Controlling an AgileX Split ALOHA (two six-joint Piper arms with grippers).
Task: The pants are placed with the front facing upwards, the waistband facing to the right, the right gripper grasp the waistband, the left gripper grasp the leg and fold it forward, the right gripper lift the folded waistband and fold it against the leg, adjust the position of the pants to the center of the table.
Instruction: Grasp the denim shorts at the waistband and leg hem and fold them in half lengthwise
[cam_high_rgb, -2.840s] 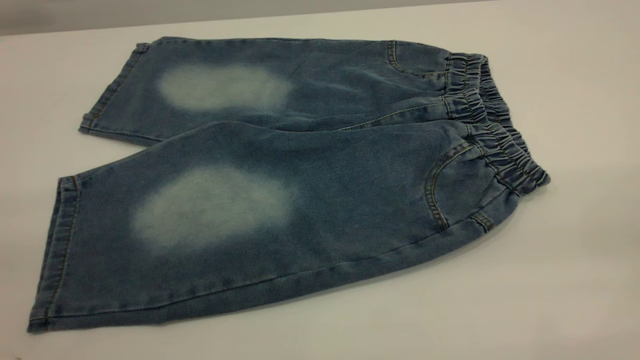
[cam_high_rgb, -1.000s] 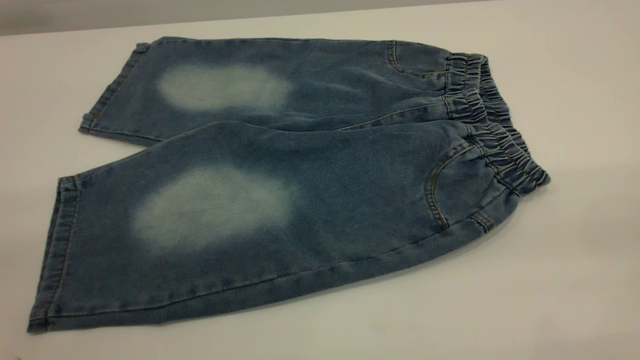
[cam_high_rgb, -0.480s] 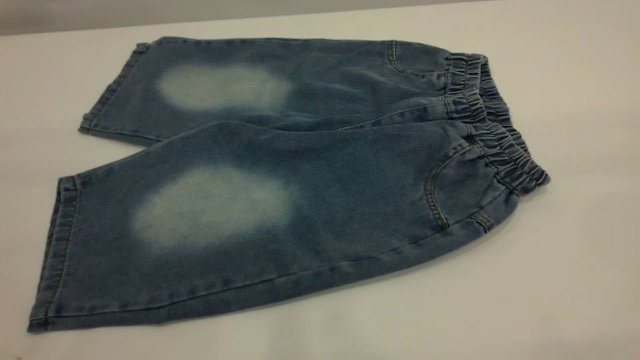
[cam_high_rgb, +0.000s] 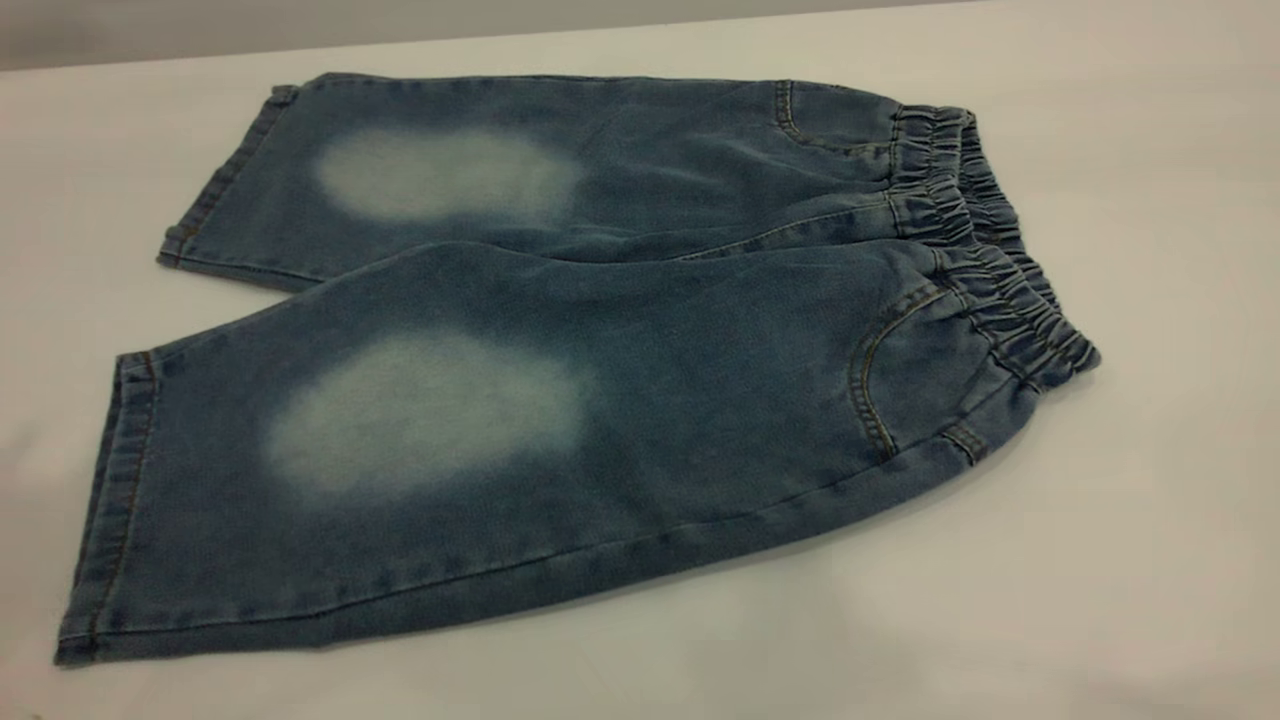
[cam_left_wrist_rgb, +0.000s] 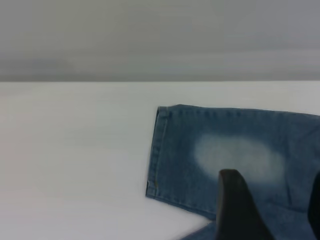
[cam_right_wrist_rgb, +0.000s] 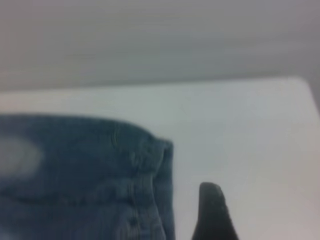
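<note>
The blue denim pants (cam_high_rgb: 600, 380) lie flat on the white table (cam_high_rgb: 1100, 560), front up, with both legs spread toward the left. The gathered waistband (cam_high_rgb: 990, 250) is at the right end. Neither gripper shows in the exterior view. In the left wrist view my left gripper (cam_left_wrist_rgb: 272, 210) hovers open over a leg (cam_left_wrist_rgb: 215, 150) near its hem (cam_left_wrist_rgb: 156, 150), holding nothing. In the right wrist view my right gripper (cam_right_wrist_rgb: 270, 212) is open over bare table just beside the waistband (cam_right_wrist_rgb: 162, 170); only one of its fingers (cam_right_wrist_rgb: 212, 212) shows.
Bare white tabletop surrounds the pants on every side. The table's far edge (cam_high_rgb: 600, 35) runs close behind the far leg, with a grey wall beyond it.
</note>
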